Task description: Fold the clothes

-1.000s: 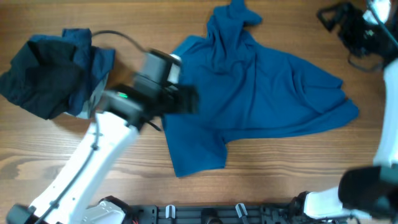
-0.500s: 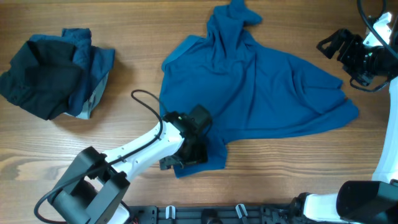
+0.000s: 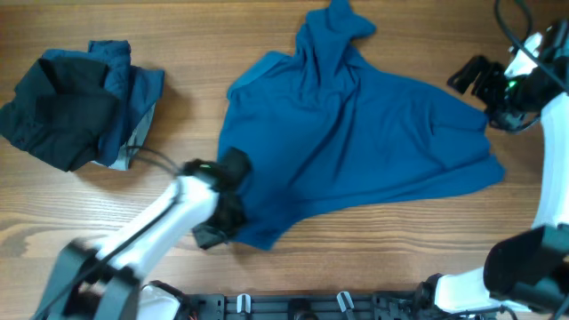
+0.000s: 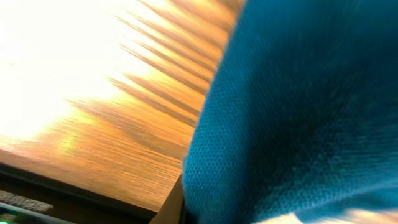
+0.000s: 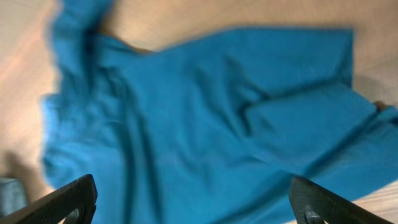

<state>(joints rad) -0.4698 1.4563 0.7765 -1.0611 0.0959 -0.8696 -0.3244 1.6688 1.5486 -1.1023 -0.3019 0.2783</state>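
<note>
Since half a second ago your left gripper has slid left along the near hem of the blue top, and the near-left flap has drawn in with it. The pincer is pinched tight on that hem; the left wrist view is filled with blue weave over wood. The top lies rumpled mid-table, its narrow bunched end far. Your right gripper hangs at the far right, just off the top's right edge, fingers spread wide, holding nothing. The dark pile of other clothes sits far left, well apart.
</note>
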